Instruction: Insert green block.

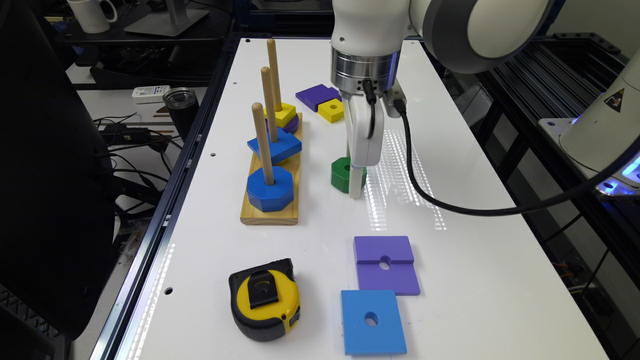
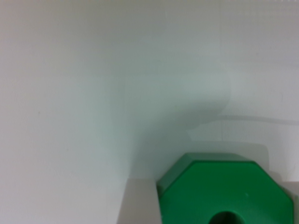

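Hand [image 1: 351, 175] down at desk [image 1: 475, 260] level, straddling the green block [image 2: 224, 191]. One pale finger [image 2: 140, 203] right against the block's flank in the wrist view; far side too blurred to read, so cannot tell whether clamped or merely bracketing. Block flat on the desk, mid-surface, centre hole up, just to the exterior view's right of the wooden base [image 1: 270, 216].

Further out: three upright pegs on that base, the near peg [image 1: 262, 142] already carrying the blue octagon [image 1: 270, 189], the natural seat for the green piece, judging by shape.

Risks from here:
- Slipping out on the lift, if gripped on slanted facets rather than flat opposite sides.
- Tilting in the grasp, then jamming on the peg tip instead of threading.
- Clipping the tall pegs on the sideways carry unless raised well above them first.
- Nudging the unfixed base with a misaligned descent.
- Snagging from the black cable [image 1: 450, 200] trailing near the wrist.
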